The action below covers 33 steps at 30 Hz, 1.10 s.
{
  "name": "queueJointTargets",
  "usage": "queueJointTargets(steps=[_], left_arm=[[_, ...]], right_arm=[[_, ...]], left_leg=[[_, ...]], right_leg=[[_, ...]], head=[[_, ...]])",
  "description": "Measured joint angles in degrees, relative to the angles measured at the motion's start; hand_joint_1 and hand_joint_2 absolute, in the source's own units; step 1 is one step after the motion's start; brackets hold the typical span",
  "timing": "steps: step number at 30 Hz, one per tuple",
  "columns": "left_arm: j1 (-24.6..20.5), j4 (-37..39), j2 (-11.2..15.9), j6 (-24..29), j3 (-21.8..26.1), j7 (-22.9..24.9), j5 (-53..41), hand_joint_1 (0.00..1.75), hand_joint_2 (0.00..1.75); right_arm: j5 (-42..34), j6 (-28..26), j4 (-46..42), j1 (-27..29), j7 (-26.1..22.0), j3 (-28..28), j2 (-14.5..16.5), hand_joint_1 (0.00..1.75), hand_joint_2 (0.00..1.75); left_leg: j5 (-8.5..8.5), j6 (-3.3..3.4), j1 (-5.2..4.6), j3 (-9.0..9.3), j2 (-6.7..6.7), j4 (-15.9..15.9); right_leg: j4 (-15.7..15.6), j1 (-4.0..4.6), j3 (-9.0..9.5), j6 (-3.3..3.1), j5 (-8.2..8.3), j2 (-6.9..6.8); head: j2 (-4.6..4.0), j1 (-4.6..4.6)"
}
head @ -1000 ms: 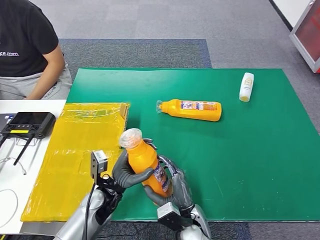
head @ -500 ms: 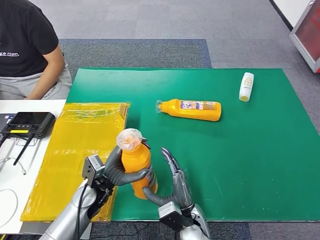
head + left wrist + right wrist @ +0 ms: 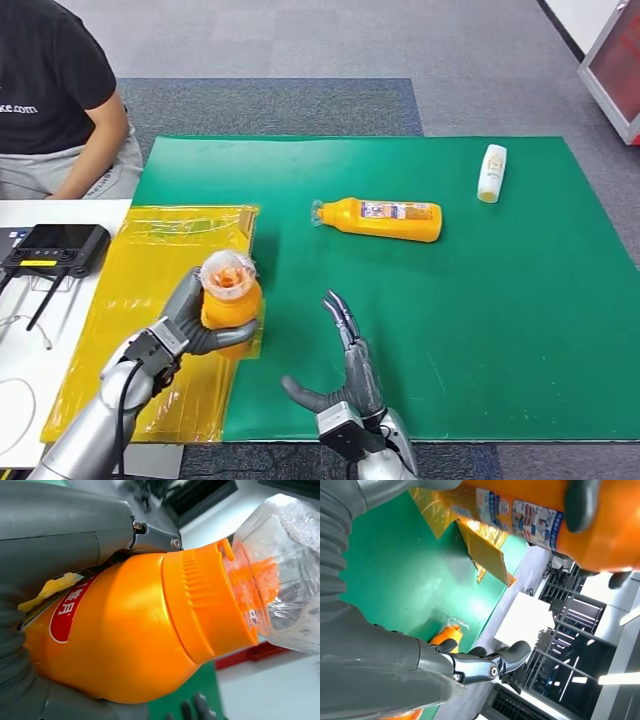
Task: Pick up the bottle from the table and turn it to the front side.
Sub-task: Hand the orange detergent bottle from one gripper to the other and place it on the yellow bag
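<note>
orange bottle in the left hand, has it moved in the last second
Yes. The left hand has carried the orange bottle toward the robot's left, off the green mat and over the yellow sheet. The right hand has let go.

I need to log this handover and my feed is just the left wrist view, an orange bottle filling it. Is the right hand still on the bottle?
Observer: No. The right hand is off the held bottle, its fingers apart above the green mat. The left hand alone grips the bottle.
Operator: Where is the bottle over the table?
Observer: At the seam where the yellow sheet meets the mat, cap toward the head camera.
Operator: Anything else lying about?
Observer: A second orange bottle lies on its side mid-mat, and a small white bottle lies near the far right corner.
</note>
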Motion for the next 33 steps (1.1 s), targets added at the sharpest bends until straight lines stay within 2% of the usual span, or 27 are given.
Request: queueJointTargets(steps=[5,9,18,23,28,33], left_arm=[[-2.3,-1.2,6.8,0.0,0.4,3.5,-11.5,1.75,1.75],[-3.4,-1.1,12.1,-1.7,0.3,4.3,-15.9,1.75,1.75],[-3.6,0.3,18.8,-1.7,-1.5,6.5,-21.8,1.75,1.75],[-3.6,2.1,18.6,-1.7,-3.5,4.8,-21.5,1.75,1.75],[-4.7,4.1,17.1,-1.4,-5.9,4.6,-21.9,1.75,1.75],[-5.3,6.4,14.7,1.1,-7.6,4.0,-22.0,1.75,1.75]], right_arm=[[-1.0,0.7,0.0,0.2,0.0,-0.2,0.0,0.0,1.75],[-1.8,1.3,0.1,0.6,-0.2,-0.8,0.1,0.0,1.75],[-2.5,2.7,0.5,1.4,-0.1,-2.1,0.3,0.0,1.75],[-2.3,3.3,1.2,1.3,-0.2,-2.3,0.6,0.0,1.75],[-2.1,3.4,1.8,1.0,-0.2,-2.4,1.0,0.0,1.75],[-2.2,3.4,2.3,0.8,-0.1,-2.3,1.3,0.0,1.75]], left_leg=[[0.06,-0.08,0.02,-0.03,0.01,0.0],[0.12,-0.18,0.02,-0.1,0.03,0.0],[0.15,-0.21,0.01,-0.29,0.14,0.0],[0.17,-0.19,0.01,-0.36,0.13,0.0],[0.18,-0.19,0.01,-0.37,0.13,0.0],[0.2,-0.2,0.01,-0.36,0.13,0.0]], right_leg=[[0.1,0.02,-0.12,-0.07,0.03,0.03],[0.2,0.02,-0.26,-0.11,0.04,0.07],[0.2,0.03,-0.49,-0.24,0.1,0.14],[0.2,0.03,-0.55,-0.25,0.11,0.13],[0.2,0.02,-0.54,-0.25,0.12,0.12],[0.2,0.02,-0.54,-0.24,0.13,0.12]], head=[[0.0,0.0],[0.0,-0.01],[0.0,-0.02],[0.0,-0.01],[0.0,-0.01],[0.0,-0.01]])
